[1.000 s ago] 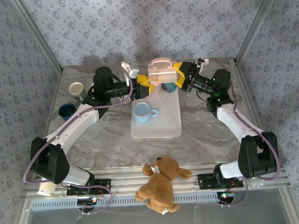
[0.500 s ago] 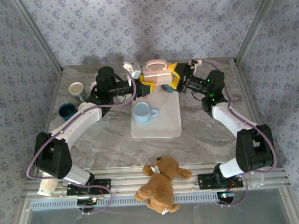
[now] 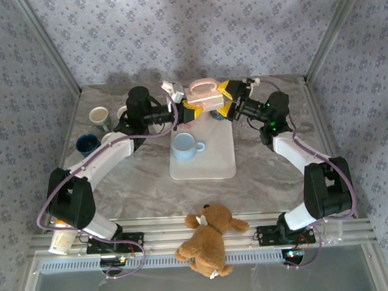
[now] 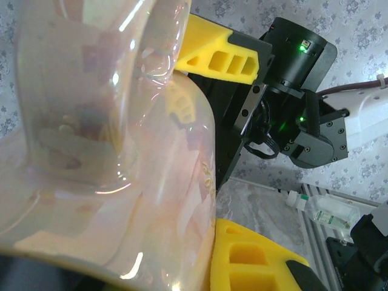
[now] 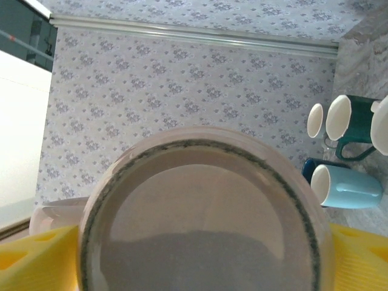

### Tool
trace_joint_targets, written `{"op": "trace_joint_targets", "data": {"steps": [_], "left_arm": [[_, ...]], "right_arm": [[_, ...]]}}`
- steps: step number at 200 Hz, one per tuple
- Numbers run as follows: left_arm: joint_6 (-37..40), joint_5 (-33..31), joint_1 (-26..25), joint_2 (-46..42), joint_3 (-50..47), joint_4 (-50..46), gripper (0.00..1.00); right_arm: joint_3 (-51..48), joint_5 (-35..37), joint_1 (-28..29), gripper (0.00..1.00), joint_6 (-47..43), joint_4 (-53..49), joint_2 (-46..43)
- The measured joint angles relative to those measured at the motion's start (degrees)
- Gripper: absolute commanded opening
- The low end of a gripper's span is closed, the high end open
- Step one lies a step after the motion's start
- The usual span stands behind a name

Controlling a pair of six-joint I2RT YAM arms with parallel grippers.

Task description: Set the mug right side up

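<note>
Having just closed, the left gripper (image 3: 188, 111) is pinching the pink pearlescent ceramic mug (image 3: 204, 93), hanging sideways above the white rectangular board (image 3: 220, 158). The right gripper (image 3: 221, 100) is straddling its base, grip unclear, suggesting a handover.

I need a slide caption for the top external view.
Left gripper and right gripper flank a pink mug above the white board.

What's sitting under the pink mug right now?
Below the raised pink mug is the far end of the white board, where part of a blue cup shows. The mug and yellow fingers cover the rest of it.
</note>
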Motion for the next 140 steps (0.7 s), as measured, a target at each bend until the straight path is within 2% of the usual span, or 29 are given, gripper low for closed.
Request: {"op": "trace_joint_targets", "data": {"steps": [40, 92, 140], "left_arm": [[-0.42, -0.2, 0.0, 0.07, -0.39, -0.72, 0.0], [-0.35, -0.42, 0.13, 0.07, -0.85, -2.43, 0.0], [1.73, -2.08, 0.5, -0.02, -0.96, -9.01, 0.0]], "right_arm": [[0.0, 0.22, -0.68, 1.0, -6.01, -7.87, -2.45], [-1.14, 1.18, -5.25, 1.0, -12.15, -14.38, -7.45], [-1.55, 5.42, -9.79, 1.0, -26.88, -31.08, -18.49]]}}
